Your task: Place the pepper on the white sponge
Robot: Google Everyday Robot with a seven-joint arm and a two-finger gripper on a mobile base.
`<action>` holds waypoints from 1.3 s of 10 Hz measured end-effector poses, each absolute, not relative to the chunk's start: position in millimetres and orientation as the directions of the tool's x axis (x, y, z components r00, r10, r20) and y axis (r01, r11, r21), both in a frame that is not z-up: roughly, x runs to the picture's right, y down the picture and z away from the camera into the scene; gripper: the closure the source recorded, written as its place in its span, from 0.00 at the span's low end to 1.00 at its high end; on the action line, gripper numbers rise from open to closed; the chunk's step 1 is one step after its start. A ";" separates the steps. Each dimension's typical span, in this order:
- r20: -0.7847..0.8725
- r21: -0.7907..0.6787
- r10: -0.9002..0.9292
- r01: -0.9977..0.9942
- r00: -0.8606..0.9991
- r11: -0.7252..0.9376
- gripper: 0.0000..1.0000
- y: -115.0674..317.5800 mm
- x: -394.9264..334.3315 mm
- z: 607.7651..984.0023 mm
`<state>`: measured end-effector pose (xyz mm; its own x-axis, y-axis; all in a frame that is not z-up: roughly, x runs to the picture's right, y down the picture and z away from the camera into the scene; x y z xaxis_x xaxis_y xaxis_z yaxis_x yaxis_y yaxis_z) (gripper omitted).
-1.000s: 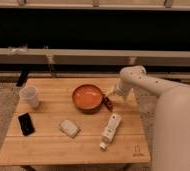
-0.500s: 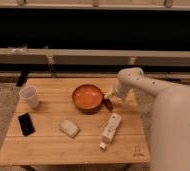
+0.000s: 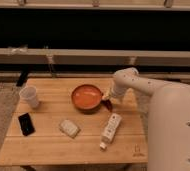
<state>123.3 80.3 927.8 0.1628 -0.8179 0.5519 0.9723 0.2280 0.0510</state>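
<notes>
The pepper (image 3: 108, 104), small and dark red, lies on the wooden table (image 3: 48, 150) just right of the orange-red bowl (image 3: 87, 96). My gripper (image 3: 108, 98) comes down from the white arm on the right and hangs directly over the pepper, open, its tips at or just above it. Whether it touches the pepper I cannot tell. The white sponge (image 3: 69, 128), a small off-white block, rests on the table to the front left of the bowl, well apart from the gripper.
A long white remote-like stick (image 3: 110, 130) lies in front of the pepper. A white cup (image 3: 29, 96) stands at the left, with a black phone (image 3: 25, 123) in front of it. My large white body fills the right edge.
The arm has shifted slightly left, bringing the gripper closer over the pepper. The bowl has shifted slightly left; the other objects on the table have not clearly moved.
</notes>
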 end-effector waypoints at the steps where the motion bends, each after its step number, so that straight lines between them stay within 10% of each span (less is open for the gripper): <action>1: 0.550 0.057 -0.822 0.976 0.146 0.212 0.20 79.8 117.3 927.0; 6: 0.542 0.060 -0.836 0.988 0.085 0.140 0.20 81.9 94.3 932.9; 13: 0.514 0.002 -0.855 0.996 0.073 0.086 0.83 81.1 94.0 933.2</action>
<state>94.0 81.1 933.2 0.0732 -0.8550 0.5135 0.9963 0.0863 0.0016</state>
